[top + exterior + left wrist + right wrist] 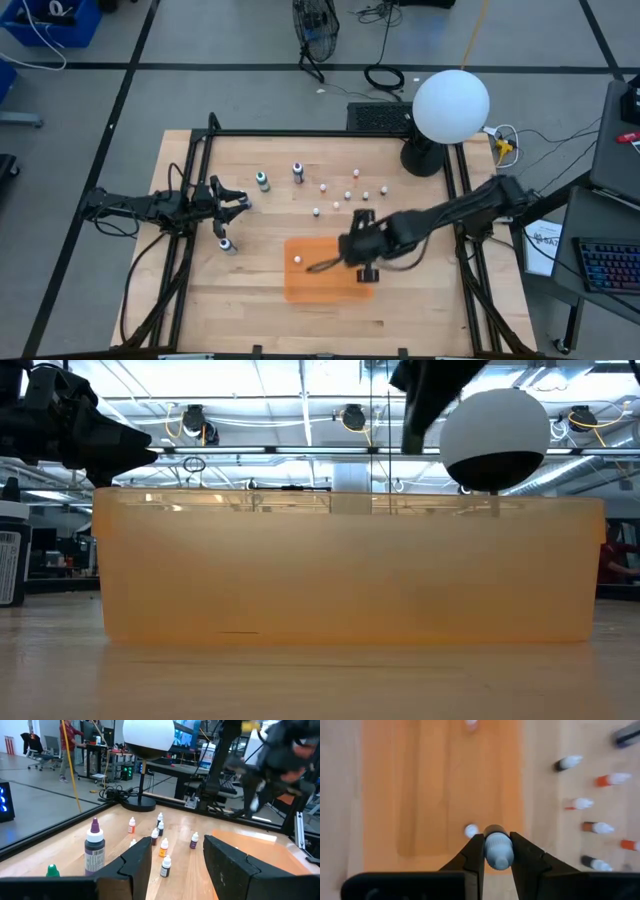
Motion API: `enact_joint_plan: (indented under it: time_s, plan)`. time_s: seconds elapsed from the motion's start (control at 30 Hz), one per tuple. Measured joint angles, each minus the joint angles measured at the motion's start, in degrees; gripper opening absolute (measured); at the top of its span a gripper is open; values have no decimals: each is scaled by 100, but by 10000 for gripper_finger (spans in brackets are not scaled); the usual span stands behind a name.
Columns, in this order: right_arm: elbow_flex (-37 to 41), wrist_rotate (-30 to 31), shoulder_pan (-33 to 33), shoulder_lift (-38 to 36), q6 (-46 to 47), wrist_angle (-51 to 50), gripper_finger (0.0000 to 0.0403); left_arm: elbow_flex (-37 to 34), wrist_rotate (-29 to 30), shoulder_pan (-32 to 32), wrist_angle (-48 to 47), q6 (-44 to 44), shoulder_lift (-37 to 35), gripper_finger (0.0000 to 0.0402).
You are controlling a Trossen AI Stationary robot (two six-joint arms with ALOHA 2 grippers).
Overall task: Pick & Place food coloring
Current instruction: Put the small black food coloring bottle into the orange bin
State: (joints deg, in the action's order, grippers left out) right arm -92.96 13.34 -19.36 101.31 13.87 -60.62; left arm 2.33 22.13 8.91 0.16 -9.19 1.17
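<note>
— What sits between the right gripper (497, 851) fingers?

— A small food coloring bottle (498, 851), seen end-on: a pale bluish cap with a dark rim behind it. Both dark fingers press against its sides.

— And underneath?

— The orange bin (440, 785), looked into from straight above. The held bottle hangs over the bin's floor, near one edge. A white cap (471, 830) stands on the floor just beside the fingers, and another pale cap (471, 723) shows at the far end (only partly in frame).

— Anything outside the bin?

— Six small dropper bottles (600, 827) scattered on the wooden table (545, 780), bodies dark, orange, red or brown, all white-tipped, well apart from the gripper.
</note>
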Motion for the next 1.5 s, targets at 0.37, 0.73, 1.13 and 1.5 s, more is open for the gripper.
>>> enact_joint_plan:
  time_s: [0.37, 0.73, 1.13, 1.5]
  plan:
    - [-36, -606, -165, 766, 39, 48, 55, 0, -2, 0, 2, 0, 0, 182]
    - [-38, -765, -519, 1040, 73, 747, 55, 0, -2, 2, 0, 0, 0, 182]
    - [-36, -761, -444, 1850, -171, 994, 55, 0, 0, 1, 2, -1, 0, 182]
    - [-33, -1056, -445, 1852, -26, 1043, 115, 0, 0, 0, 2, -1, 1, 182]
